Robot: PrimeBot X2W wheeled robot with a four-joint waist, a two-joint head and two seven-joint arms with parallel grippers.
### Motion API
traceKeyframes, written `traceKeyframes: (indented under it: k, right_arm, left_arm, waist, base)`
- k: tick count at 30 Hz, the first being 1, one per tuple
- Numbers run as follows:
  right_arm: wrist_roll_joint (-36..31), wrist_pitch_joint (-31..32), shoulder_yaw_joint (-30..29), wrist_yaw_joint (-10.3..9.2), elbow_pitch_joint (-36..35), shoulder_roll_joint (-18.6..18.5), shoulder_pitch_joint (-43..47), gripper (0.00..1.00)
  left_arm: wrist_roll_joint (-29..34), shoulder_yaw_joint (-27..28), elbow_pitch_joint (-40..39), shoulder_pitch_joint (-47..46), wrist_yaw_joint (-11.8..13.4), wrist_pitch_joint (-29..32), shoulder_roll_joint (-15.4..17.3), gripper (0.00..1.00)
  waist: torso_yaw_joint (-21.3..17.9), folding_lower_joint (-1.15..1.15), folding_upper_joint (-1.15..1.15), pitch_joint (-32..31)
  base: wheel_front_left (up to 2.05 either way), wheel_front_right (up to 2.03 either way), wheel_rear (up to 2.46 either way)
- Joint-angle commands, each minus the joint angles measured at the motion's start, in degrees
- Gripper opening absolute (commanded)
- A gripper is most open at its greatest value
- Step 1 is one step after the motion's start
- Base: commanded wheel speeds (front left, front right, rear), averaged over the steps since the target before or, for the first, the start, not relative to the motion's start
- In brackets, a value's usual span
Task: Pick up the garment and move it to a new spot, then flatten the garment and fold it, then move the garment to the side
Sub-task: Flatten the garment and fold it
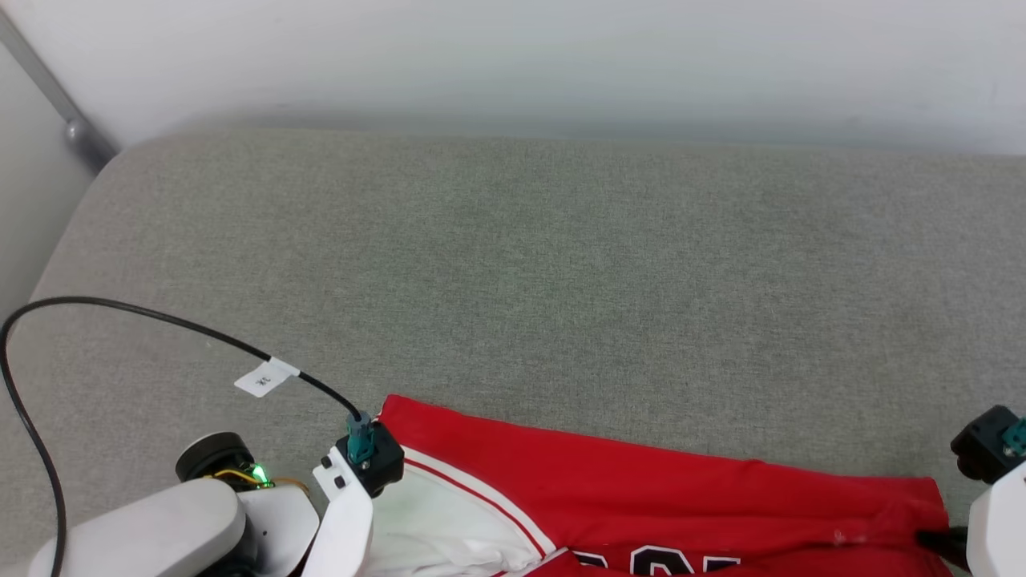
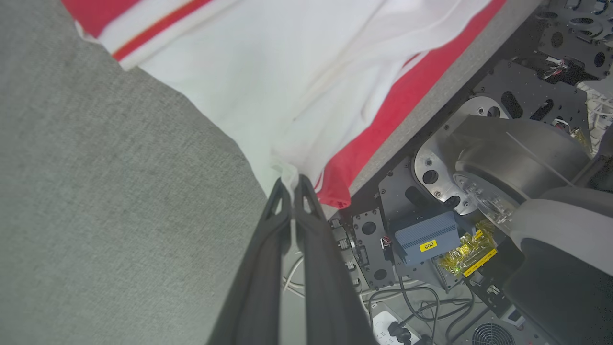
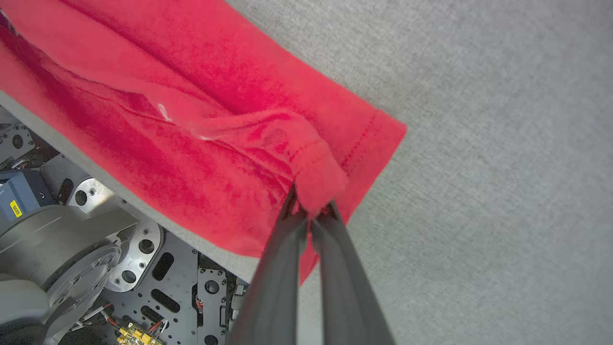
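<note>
Cloth lies along the near edge: the garment (image 1: 657,497), red with a white sleeve, is spread there and stops just short of that edge. On the left side the left gripper (image 2: 291,184) has its fingers pressed together on a fold of the white sleeve. The right gripper (image 3: 311,205) pinches the red hem corner in the same way. Beyond the garment the grey fabric surface (image 1: 513,264) is open up to its far edge, where a pale wall (image 1: 513,56) stands. A black cable (image 1: 160,316) with a white tag (image 1: 264,377) arcs over the left part.
</note>
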Motion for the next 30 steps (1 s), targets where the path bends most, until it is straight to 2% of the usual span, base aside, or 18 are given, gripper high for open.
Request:
traceKeyframes:
  k: [1, 11, 12, 13, 17, 19, 25, 30]
  right_arm:
    - [-0.80, 0.07, 0.05, -0.05, 0.56, 0.11, 1.54, 0.00]
    - [-1.86, -0.86, 2.33, -0.05, 3.28, 2.76, 3.01, 0.00]
    - [-1.94, -1.31, 2.34, -0.04, 3.52, 2.98, 2.76, 0.34]
    - [-2.28, -1.82, 2.33, -0.05, 3.49, 2.83, 2.47, 1.00]
    - [-2.26, -4.73, 0.21, -0.05, 2.05, 1.55, 2.51, 1.00]
    - [-1.78, -6.62, -2.01, -0.04, 0.92, 0.96, 3.66, 1.00]
    - [0.51, -11.81, -12.91, -0.05, -1.79, 1.38, 9.45, 1.00]
    - [0.70, -14.47, -23.45, -0.04, -1.31, 4.42, 16.35, 1.00]
  left_arm:
    - [0.46, 0.12, -0.04, 1.26, 0.28, -0.21, -0.21, 0.00]
    - [1.77, 0.51, 3.40, 5.02, 0.88, -3.67, -2.86, 0.00]
    - [2.11, 0.68, 3.97, 5.15, 0.91, -4.57, -3.03, 0.46]
    - [2.86, 0.89, 4.37, 4.95, 1.01, -5.62, -3.03, 1.00]
    - [5.09, 3.49, 4.10, 4.36, 2.09, -12.85, -3.04, 1.00]
    - [6.74, 5.31, 3.68, 4.89, 3.79, -18.07, -2.76, 1.00]
    - [11.83, 9.65, 2.66, 8.72, 12.27, -33.38, -3.39, 1.00]
    - [14.54, 13.30, 3.46, 13.13, 21.05, -45.58, -5.38, 1.00]
  waist:
    - [-0.02, 0.01, 0.00, 0.63]
    - [-0.45, 0.01, 0.00, 2.64]
    - [-0.44, 0.01, 0.00, 2.37]
    - [-0.41, 0.01, 0.00, 2.00]
    - [-0.31, 0.01, 0.00, -0.26]
    - [-0.26, 0.01, 0.00, -1.51]
    - [-0.01, 0.01, 0.00, -3.26]
    - [0.18, 0.01, 0.00, -2.67]
  base:
    - [0.00, 0.00, 0.00]
    - [0.00, 0.00, 0.00]
    - [0.00, 0.00, 0.00]
    - [0.00, 0.00, 0.00]
    - [0.00, 0.00, 0.00]
    - [0.00, 0.00, 0.00]
    - [0.00, 0.00, 0.00]
    - [0.00, 0.00, 0.00]
